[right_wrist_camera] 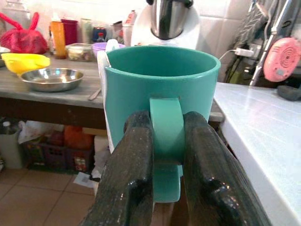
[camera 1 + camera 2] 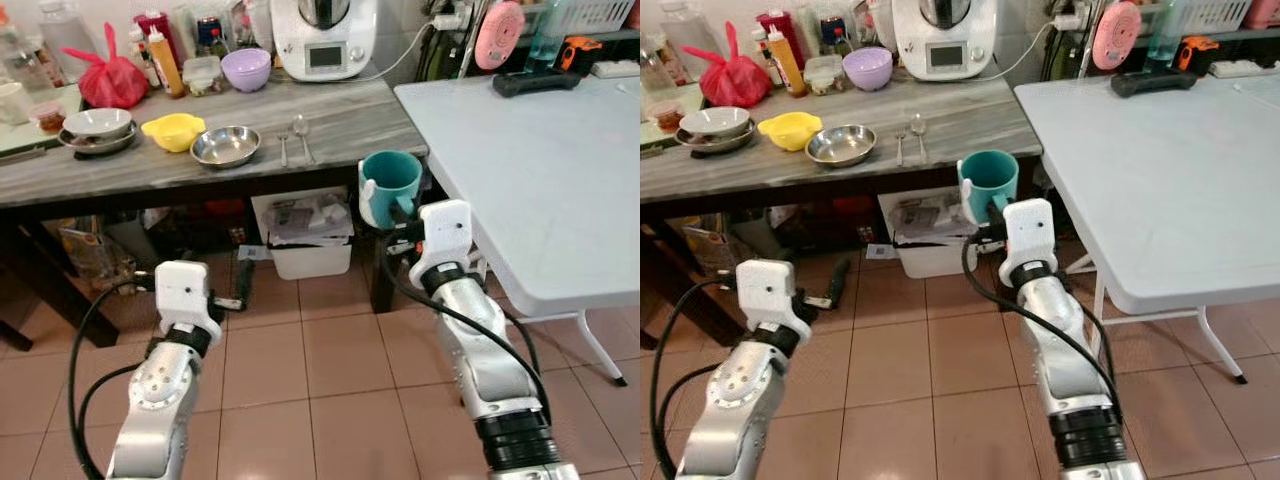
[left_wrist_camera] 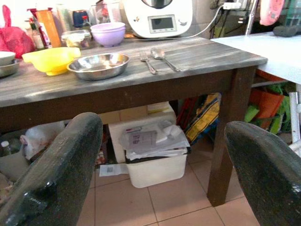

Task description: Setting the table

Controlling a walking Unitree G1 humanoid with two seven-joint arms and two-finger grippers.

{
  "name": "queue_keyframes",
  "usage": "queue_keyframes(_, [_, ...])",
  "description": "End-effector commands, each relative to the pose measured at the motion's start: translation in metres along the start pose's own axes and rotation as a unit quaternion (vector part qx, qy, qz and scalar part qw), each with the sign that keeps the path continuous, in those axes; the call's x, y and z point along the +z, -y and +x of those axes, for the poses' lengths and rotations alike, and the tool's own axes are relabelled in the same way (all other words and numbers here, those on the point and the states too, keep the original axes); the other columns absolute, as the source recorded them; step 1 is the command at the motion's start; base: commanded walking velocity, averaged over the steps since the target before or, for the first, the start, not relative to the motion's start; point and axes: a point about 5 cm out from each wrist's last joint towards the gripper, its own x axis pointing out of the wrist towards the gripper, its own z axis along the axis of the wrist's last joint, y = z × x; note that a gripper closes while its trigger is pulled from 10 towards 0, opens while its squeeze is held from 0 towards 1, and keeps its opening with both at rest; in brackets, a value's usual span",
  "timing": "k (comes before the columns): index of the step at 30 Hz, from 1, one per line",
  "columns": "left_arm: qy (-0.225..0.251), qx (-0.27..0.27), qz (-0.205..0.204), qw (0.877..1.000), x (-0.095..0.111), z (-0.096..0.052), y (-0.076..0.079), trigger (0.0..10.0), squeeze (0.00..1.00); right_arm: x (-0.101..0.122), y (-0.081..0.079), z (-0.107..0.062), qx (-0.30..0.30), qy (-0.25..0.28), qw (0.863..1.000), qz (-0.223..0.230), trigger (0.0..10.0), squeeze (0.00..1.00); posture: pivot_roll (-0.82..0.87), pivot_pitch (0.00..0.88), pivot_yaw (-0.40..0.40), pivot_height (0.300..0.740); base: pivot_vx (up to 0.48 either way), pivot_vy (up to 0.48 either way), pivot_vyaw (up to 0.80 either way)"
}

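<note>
Two silver arms reach up from the bottom of the frame over a tiled floor (image 2: 330, 370). Right gripper (image 1: 167, 155) pinches the handle of a teal mug (image 2: 390, 185), held upright in mid-frame, between the wooden table (image 2: 340, 125) and the white table (image 2: 540, 180) at right. Left gripper (image 3: 164, 165), lower left, has its fingers spread wide, holding nothing. On the wooden table, upper left, sit a steel bowl (image 2: 225, 146), yellow bowl (image 2: 173, 131), fork (image 2: 283, 146) and spoon (image 2: 302, 135).
</note>
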Motion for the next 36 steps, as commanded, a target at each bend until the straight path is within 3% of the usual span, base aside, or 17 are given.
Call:
queue_keyframes(1, [0.003, -0.003, 0.001, 1.0, 0.001, 0.001, -0.002, 10.0, 0.0, 0.008, -0.001, 0.003, -0.002, 0.019, 1.0, -0.001, 10.0, 0.0, -0.05, 0.032, 0.076, 0.74, 0.0, 0.0, 0.59])
queue_keyframes(11, [0.005, -0.009, -0.003, 1.0, 0.001, 0.003, 0.0, 10.0, 0.0, 0.007, 0.002, 0.005, -0.012, 0.017, 1.0, -0.01, 10.0, 0.0, -0.06, 0.026, 0.074, 0.74, 0.0, 0.0, 0.78])
queue_keyframes(17, [0.012, -0.02, -0.01, 1.0, 0.003, 0.002, 0.004, 10.0, 0.0, 0.007, 0.006, 0.005, -0.027, 0.018, 0.999, -0.013, 10.0, 0.0, -0.06, 0.025, 0.077, 0.74, 0.0, 0.0, 0.0])
queue_keyframes(36, [0.027, -0.033, -0.029, 0.999, 0.011, 0.002, 0.006, 10.0, 0.0, 0.008, 0.008, 0.004, -0.031, 0.023, 0.999, -0.016, 10.0, 0.0, -0.06, 0.032, 0.081, 0.74, 0.401, 0.0, 0.0])
